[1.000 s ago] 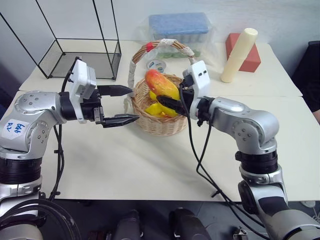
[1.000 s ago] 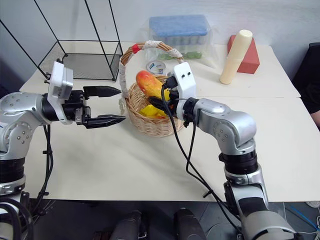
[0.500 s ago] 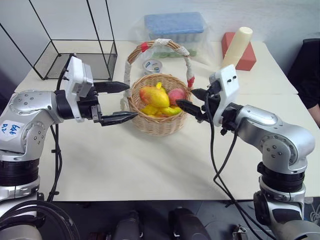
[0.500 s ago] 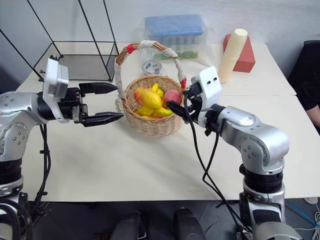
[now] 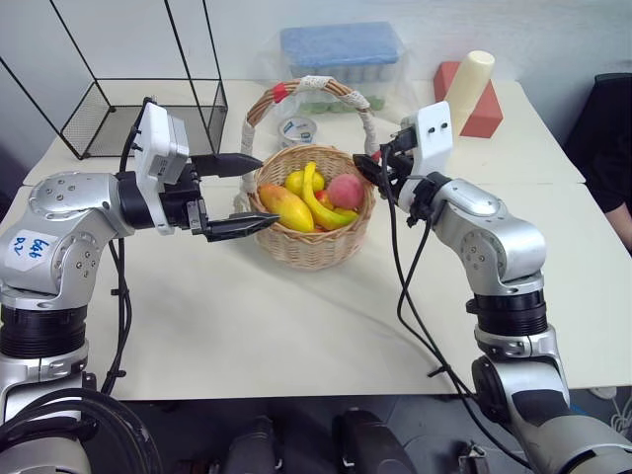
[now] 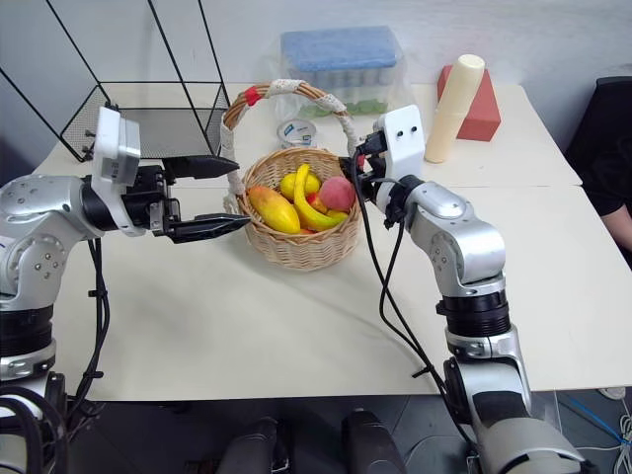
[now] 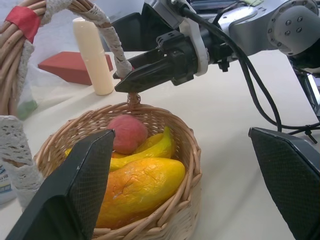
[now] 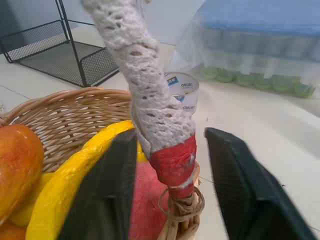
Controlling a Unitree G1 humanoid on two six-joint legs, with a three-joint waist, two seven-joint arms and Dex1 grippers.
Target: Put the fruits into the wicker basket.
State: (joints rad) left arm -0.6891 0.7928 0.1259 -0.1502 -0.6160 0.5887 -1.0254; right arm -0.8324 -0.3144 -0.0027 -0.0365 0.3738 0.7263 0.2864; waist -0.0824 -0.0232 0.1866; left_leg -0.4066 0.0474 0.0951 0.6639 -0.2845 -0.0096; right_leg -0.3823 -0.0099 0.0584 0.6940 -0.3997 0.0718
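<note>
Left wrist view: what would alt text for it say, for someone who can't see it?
A wicker basket holds a mango, banana and peach. The left gripper stands open around it, and the right gripper is by the handle.

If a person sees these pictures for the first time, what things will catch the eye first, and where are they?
The wicker basket in the middle of the table, with the mango, banana and peach inside it. The left gripper hangs open beside its left rim; the right gripper sits at the right foot of the handle, one finger on each side of it. Behind stand a black wire basket and a blue-lidded box.
</note>
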